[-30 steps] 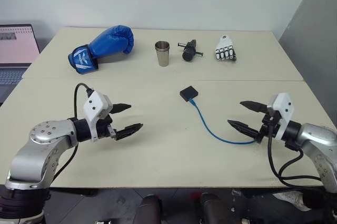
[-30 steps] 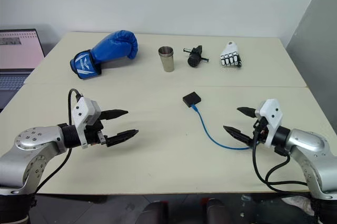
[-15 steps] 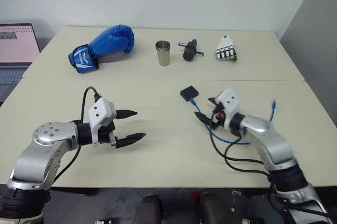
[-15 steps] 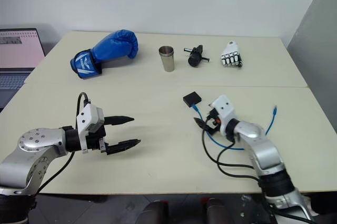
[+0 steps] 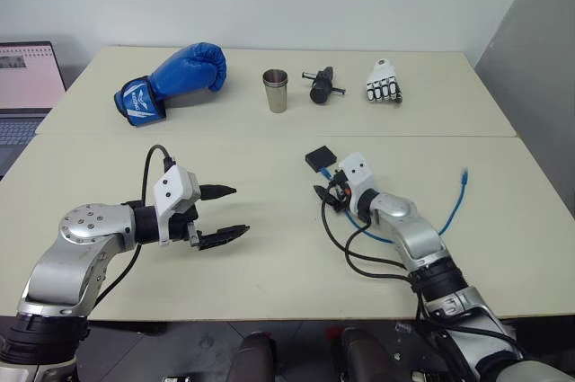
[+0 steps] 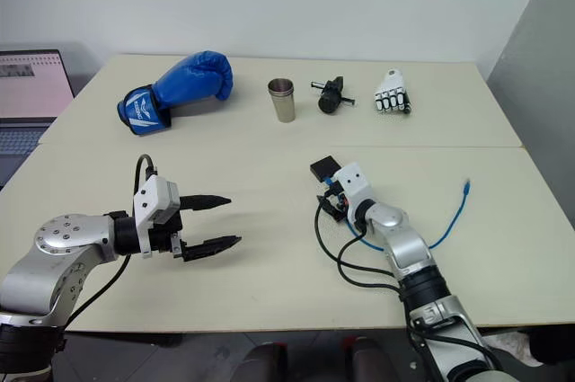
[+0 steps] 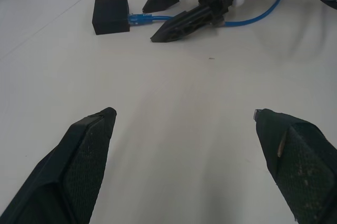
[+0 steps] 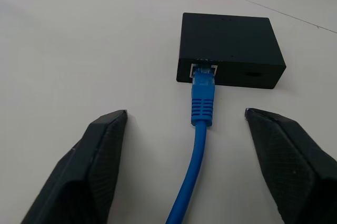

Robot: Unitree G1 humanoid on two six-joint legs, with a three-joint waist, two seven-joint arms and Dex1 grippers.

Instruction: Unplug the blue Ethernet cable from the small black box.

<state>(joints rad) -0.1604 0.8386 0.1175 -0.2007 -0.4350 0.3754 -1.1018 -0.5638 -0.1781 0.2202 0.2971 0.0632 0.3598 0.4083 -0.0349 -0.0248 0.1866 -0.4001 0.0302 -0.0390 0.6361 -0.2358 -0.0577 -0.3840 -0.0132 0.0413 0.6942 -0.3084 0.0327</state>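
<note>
The small black box (image 8: 229, 49) lies flat on the table just right of centre, with the blue Ethernet cable (image 8: 203, 95) plugged into its near side. My right gripper (image 8: 185, 112) is open right behind the plug, one finger on each side of the cable and neither touching it. From there the cable (image 5: 452, 207) loops right, and its free end lies near the table's right edge. My left gripper (image 5: 229, 213) hovers open and empty over the left half of the table, pointing toward the box (image 7: 110, 16).
Along the far side stand a blue boxing glove (image 5: 171, 81), a steel cup (image 5: 275, 90), a black cylinder with a metal pin (image 5: 321, 85) and a white robot hand (image 5: 384, 81). A laptop (image 5: 27, 76) sits off the left edge. My right arm's black wires trail across the table.
My right arm has swung in from the right edge to the box, straddling the plug with narrower jaws. The cable's free end has come into view on the right. The left gripper stayed put.
</note>
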